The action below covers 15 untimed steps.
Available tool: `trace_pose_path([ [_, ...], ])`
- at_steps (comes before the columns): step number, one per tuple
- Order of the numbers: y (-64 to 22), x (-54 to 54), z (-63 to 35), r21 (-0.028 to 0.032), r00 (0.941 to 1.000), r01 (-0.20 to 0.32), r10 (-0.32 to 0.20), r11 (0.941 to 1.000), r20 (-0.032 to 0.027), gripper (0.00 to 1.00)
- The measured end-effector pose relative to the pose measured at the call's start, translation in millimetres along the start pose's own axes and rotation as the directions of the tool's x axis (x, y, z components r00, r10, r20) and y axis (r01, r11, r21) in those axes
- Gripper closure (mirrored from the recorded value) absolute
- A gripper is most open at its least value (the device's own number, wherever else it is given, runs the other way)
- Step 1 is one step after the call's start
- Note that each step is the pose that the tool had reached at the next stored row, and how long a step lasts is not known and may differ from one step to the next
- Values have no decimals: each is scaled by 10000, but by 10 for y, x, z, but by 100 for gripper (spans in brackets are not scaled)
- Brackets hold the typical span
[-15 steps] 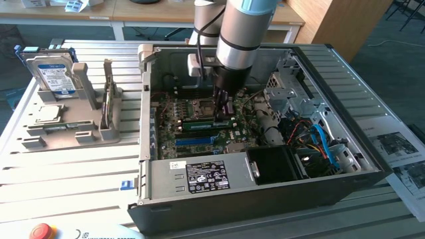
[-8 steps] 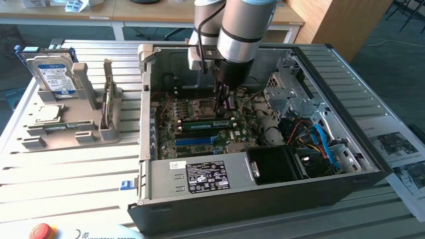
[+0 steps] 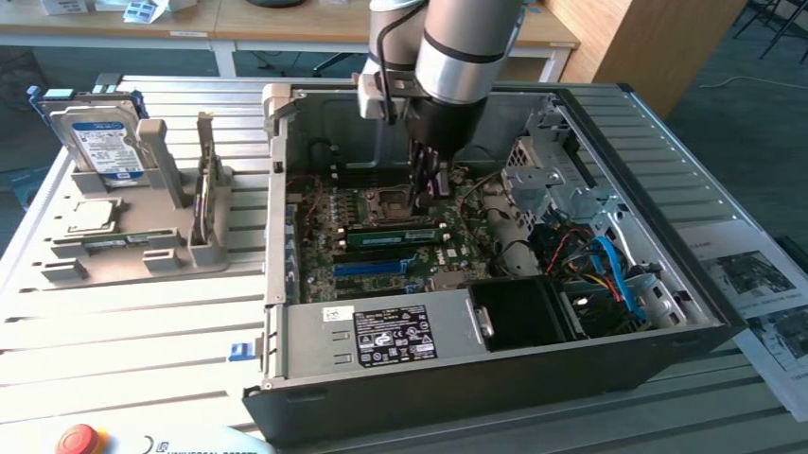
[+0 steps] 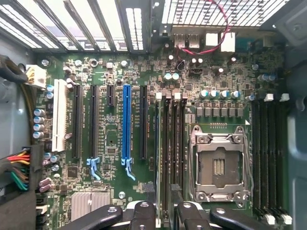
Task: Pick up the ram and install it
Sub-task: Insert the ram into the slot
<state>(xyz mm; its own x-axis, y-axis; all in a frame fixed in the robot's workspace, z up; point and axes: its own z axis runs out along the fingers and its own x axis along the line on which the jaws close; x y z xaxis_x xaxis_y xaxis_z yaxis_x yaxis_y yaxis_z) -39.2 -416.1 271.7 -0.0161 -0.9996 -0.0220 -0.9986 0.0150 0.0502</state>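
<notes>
The ram [image 3: 394,235] is a long green stick standing on edge in a memory slot on the motherboard, just in front of the processor socket [image 3: 384,200]. In the wrist view it appears edge-on as a thin line [image 4: 166,143] among the black memory slots beside the socket [image 4: 219,165]. My gripper [image 3: 432,187] hangs inside the case a little above the ram's end toward the exterior view's right, apart from it. Its dark fingers [image 4: 144,213] sit slightly apart on either side of the slot line, with nothing between them.
The open computer case [image 3: 284,142] surrounds the arm, with its power supply [image 3: 392,336] at the front and cables [image 3: 606,265] and a drive cage on the exterior view's right. A grey tray [image 3: 165,255] outside holds a hard drive [image 3: 98,137] and a silver processor chip [image 3: 89,216].
</notes>
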Motion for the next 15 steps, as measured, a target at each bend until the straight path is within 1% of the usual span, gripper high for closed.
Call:
trace_pose_path([
  [15, 16, -7, -324, 0, 10000, 0, 0, 10000, 0, 75],
])
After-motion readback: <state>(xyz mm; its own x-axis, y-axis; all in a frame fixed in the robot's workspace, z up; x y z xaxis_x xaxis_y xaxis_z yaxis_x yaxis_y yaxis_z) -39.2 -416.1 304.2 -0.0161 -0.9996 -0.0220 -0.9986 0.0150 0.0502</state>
